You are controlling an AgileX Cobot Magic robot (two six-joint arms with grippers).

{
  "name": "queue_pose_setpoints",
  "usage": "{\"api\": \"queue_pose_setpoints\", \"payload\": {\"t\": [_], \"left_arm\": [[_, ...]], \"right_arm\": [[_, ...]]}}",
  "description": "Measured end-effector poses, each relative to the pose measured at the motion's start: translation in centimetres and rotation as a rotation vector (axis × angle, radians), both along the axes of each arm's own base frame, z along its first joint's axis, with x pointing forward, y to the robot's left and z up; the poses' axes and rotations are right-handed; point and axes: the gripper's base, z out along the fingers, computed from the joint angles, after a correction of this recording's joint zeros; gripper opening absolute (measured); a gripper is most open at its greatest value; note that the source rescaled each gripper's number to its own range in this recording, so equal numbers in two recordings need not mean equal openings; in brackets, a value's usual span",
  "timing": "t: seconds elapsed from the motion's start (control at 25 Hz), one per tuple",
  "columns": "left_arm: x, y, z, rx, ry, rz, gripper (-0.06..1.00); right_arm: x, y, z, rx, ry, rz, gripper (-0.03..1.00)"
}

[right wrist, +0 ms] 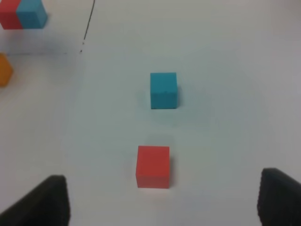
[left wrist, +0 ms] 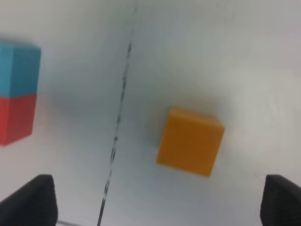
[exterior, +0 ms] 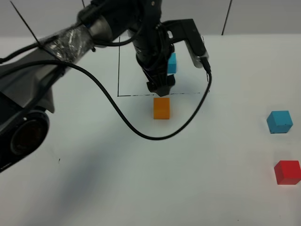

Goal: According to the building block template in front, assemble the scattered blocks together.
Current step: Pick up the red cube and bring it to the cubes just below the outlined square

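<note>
Your left hand (exterior: 160, 88) hung wide open over the orange block (exterior: 161, 108), just by the black line (exterior: 136, 95). Your right hand (right wrist: 162, 200) was open too, well away from the red block (right wrist: 153, 165).

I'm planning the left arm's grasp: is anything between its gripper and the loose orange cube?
Nothing visible. The open left gripper faces the orange cube directly; only the drawn black line runs beside it.
</note>
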Motion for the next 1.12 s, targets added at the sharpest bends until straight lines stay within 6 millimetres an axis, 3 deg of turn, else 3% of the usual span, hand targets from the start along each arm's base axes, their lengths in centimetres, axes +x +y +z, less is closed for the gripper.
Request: {"api": "queue_pose_setpoints", "payload": {"t": [0.28, 0.48, 0.68, 1.12], "left_arm": [[-0.1, 9.3, 2.1, -0.028, -0.027, 0.253, 1.00], [-2.9, 14.9, 4.0, -0.091, -0.109, 0.430, 1.00], [-7.2, 17.7, 6.7, -0.110, -0.142, 0.565, 1.00], [-18.2, 22.4, 10.4, -0.177, -0.295, 0.854, 0.99]], "right_arm": [[0.0, 0.0, 0.0, 0.000, 0.000, 0.000, 0.64], [0.0, 0.0, 0.0, 0.000, 0.000, 0.000, 0.64], [0.0, 0.0, 0.0, 0.000, 0.000, 0.000, 0.64], [0.0, 0.0, 0.0, 0.000, 0.000, 0.000, 0.64]]}}
